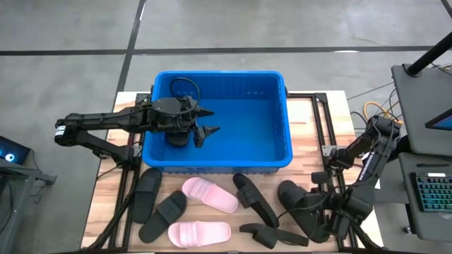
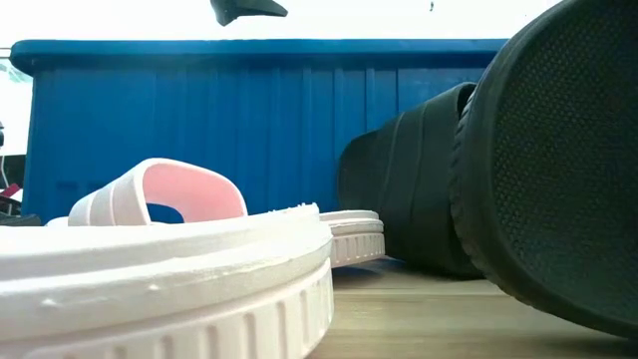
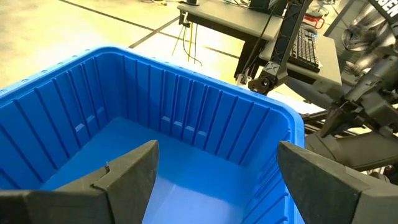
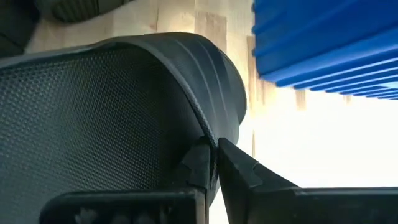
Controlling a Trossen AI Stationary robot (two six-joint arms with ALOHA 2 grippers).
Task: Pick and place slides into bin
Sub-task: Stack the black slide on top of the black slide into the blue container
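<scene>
Looking down into the blue bin (image 3: pixel 186 118), ribbed walls all round, a black slide on the floor. Spread wide above it, the left gripper (image 3: pixel 214 177), two dark fingers (image 3: pixel 127 174) apart. Past the far rim, wooden table (image 3: pixel 311 112) and the other dark arm (image 3: pixel 367 106) (partly cut off).

bin (image 1: pixel 282 152) interior open, slides (image 1: pixel 212 195) crowding front
</scene>
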